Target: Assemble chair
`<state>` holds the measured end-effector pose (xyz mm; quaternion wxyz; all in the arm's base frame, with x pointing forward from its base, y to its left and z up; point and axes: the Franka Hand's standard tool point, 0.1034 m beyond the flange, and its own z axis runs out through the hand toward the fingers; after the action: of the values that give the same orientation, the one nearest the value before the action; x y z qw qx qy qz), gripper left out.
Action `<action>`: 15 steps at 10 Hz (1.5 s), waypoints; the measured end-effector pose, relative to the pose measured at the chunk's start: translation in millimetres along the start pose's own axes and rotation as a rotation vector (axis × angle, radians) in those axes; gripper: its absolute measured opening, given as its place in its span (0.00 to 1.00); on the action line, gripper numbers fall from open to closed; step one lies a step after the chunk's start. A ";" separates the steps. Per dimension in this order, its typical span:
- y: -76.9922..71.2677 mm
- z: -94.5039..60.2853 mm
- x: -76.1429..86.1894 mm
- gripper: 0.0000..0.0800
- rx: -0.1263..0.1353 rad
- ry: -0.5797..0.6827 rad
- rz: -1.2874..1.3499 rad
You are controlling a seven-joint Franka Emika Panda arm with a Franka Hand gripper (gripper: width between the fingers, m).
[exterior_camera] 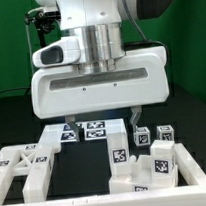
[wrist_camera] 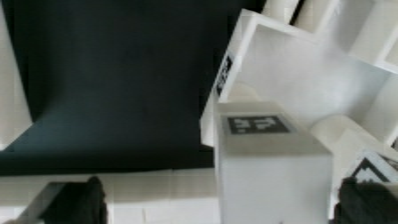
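On the exterior view's left lay a slotted block (exterior_camera: 20, 163) of white, hard-edged plastic. Mid-scene the gripper (exterior_camera: 104, 119) hung wide open, holding nothing; it should probably centre squarely over one piece before closing. On that view's right stood small cubes (exterior_camera: 144, 138) bearing black-and-white tags.

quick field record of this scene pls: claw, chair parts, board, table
claw: open, hanging over the table, nothing between the fingers in the exterior view
parts, exterior view's left: white slotted blocks, lying loose
parts, exterior view's right: small tagged cubes standing behind a tagged white block
marker board: flat on the table, under the claw
table: black
chair: not put together, parts in separate groups
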<state>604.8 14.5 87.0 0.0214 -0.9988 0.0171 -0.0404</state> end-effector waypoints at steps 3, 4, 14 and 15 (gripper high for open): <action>-3.0 2.5 1.8 0.81 -0.005 -0.001 -0.005; -5.7 2.9 1.4 0.81 -0.010 -0.002 -0.005; -14.6 4.7 0.0 0.36 -0.021 -0.005 0.045; -15.1 4.8 0.0 0.36 -0.018 -0.004 0.137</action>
<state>605.7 29.8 82.8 0.0150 -0.9955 0.0858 -0.0366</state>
